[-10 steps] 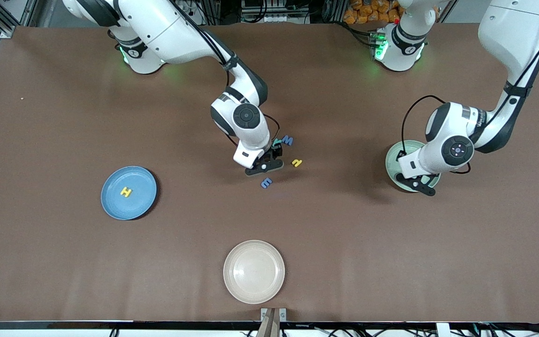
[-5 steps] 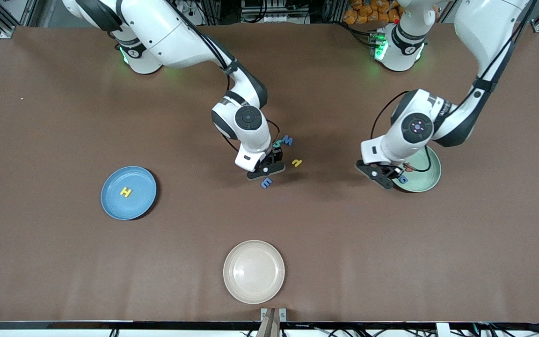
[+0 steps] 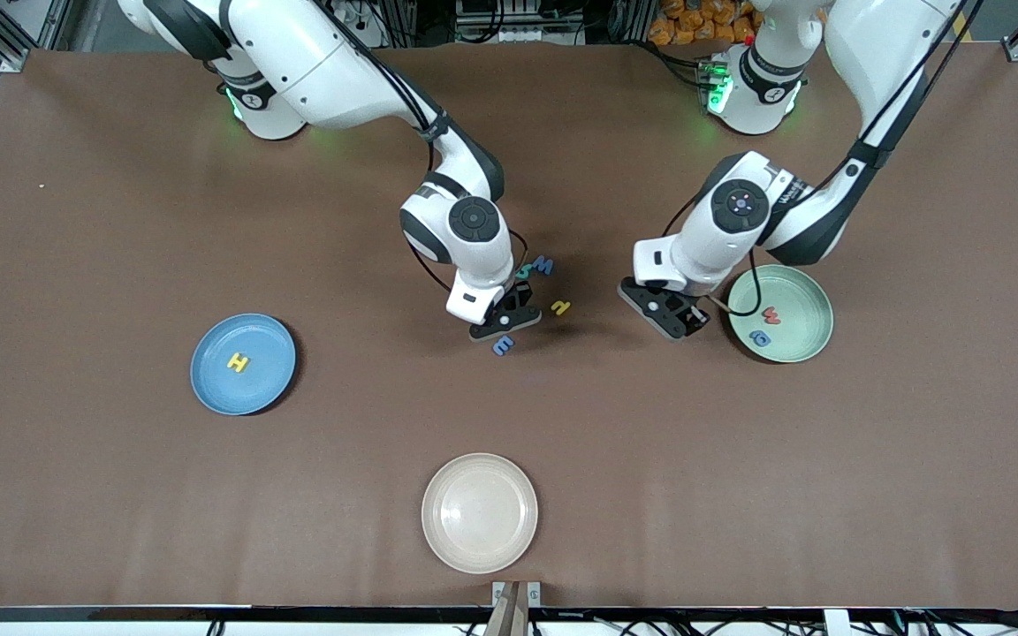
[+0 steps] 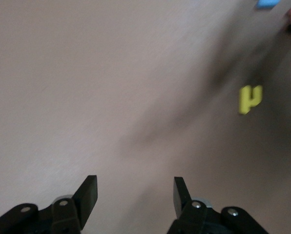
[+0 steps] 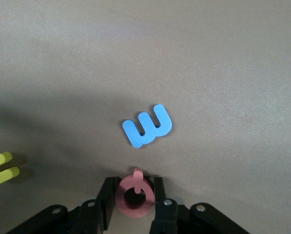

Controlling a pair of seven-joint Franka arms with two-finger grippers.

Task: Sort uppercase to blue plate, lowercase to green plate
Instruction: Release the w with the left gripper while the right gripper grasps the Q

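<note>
Letters: red Q (image 5: 134, 197) is clamped between the fingers of the right gripper (image 3: 504, 320), down at the table mid-cluster. Light-blue m (image 3: 503, 345) lies just beside it, nearer the front cam; yellow n (image 3: 561, 307) sits toward the left arm's end; blue W (image 3: 543, 265) and teal R (image 3: 524, 271) lie farther from the cam, R partly hidden by the gripper. Yellow H (image 3: 238, 361) lies in the blue plate (image 3: 213, 389), toward the right arm's end. Green plate (image 3: 805, 340), toward the left arm's end, holds 2 letters: red w (image 3: 771, 314) and blue a (image 3: 761, 337). Left gripper (image 3: 673, 314) is over bare table (image 3: 120, 221) between the cluster and green plate, jaws apart, holding nothing. Cream plate (image 3: 447, 539) sits nearest the cam.
</note>
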